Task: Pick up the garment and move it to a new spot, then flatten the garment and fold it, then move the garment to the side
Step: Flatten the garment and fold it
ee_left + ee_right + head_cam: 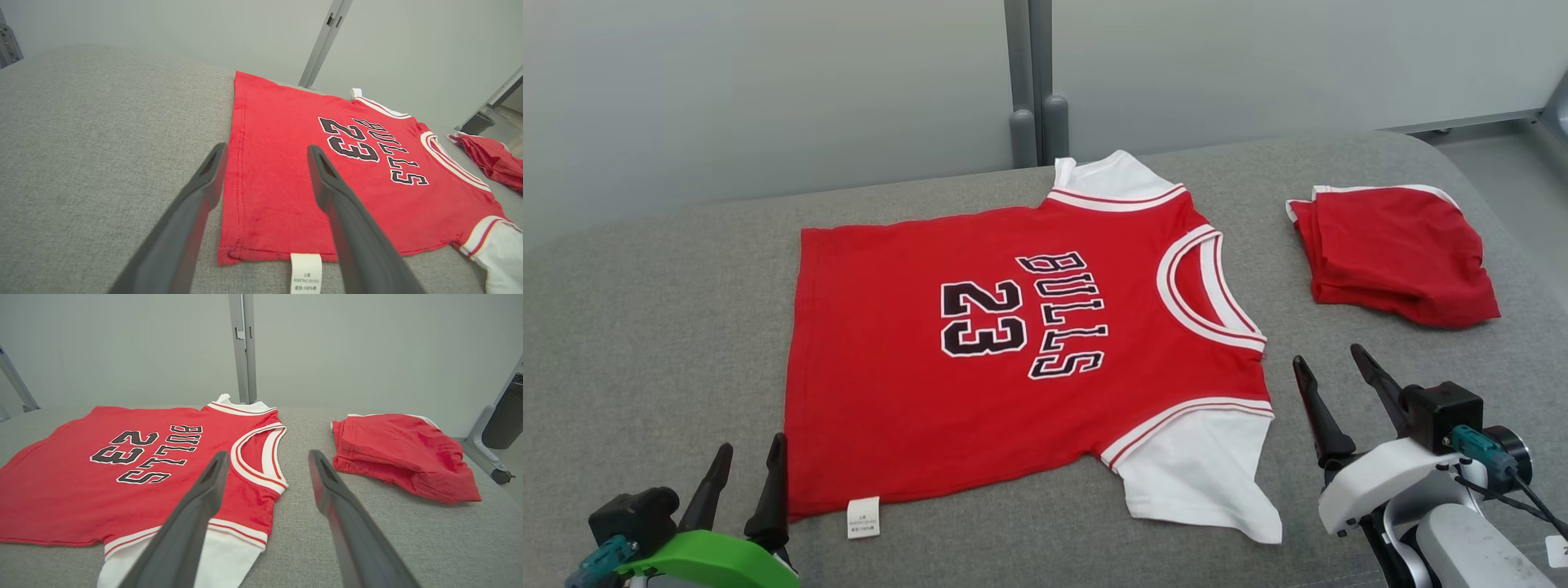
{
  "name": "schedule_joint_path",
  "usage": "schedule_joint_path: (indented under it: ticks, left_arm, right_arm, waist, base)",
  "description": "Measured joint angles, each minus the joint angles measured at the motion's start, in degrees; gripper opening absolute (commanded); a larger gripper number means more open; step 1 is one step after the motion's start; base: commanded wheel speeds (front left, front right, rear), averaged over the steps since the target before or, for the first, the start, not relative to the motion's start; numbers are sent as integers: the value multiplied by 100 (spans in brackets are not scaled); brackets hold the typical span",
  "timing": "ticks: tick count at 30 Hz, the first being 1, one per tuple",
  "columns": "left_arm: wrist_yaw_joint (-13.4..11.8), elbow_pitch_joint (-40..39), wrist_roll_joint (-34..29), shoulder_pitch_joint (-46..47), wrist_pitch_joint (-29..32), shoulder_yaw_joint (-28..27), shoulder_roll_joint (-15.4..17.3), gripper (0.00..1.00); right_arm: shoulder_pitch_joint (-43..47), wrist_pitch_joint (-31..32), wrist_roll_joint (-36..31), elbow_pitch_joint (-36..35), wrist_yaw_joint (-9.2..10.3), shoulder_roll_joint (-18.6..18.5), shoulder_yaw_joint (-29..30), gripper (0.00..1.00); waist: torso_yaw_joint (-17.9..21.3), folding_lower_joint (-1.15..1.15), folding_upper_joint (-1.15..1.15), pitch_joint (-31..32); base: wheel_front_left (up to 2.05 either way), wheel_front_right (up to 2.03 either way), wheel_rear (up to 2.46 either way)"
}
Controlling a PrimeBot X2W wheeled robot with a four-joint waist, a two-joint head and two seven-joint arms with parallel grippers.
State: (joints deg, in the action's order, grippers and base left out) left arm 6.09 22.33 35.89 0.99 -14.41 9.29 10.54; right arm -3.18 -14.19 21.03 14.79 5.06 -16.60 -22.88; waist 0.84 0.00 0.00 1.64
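Note:
The garment (980, 367) is a red jersey with white sleeves and "BULLS 23" in black letters. It lies spread flat on the grey cushioned surface (645, 327), collar to the right, hem to the left. My left gripper (750, 457) stands open at the lower left, just short of the hem's near corner, by the white care label (863, 517). In the left wrist view the garment (310, 179) shows between and beyond the open fingers (206, 179). My right gripper (1331, 371) stands open to the right of the near white sleeve (1201, 478). The right wrist view has the garment (122, 473) to the left.
A second red garment with white trim (1392, 253) lies folded and bunched at the right of the surface, also in the right wrist view (400, 453). A grey post (1033, 82) rises behind the surface against a pale wall. The surface's right edge curves down near a metal frame (1486, 122).

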Motion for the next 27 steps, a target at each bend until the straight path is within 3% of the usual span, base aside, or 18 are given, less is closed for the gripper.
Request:
schedule_joint_path:
  ticks: [19,22,27]
  left_arm:
    - [47,91,-94,7,0,-10,-55,100]
    - [49,153,-93,8,0,16,-67,100]
    - [96,314,-45,7,78,302,-227,100]
  right_arm:
    - [1,0,-122,41,-104,71,103,100]
    - [16,-15,-124,190,-192,120,47,100]
    - [438,21,-79,704,-508,249,-412,100]
  waist:
    - [-77,0,0,-111]
    - [-87,0,0,-118]
    - [-122,0,0,-133]
  base:
    - [0,0,0]
    - [0,0,0]
    - [0,0,0]
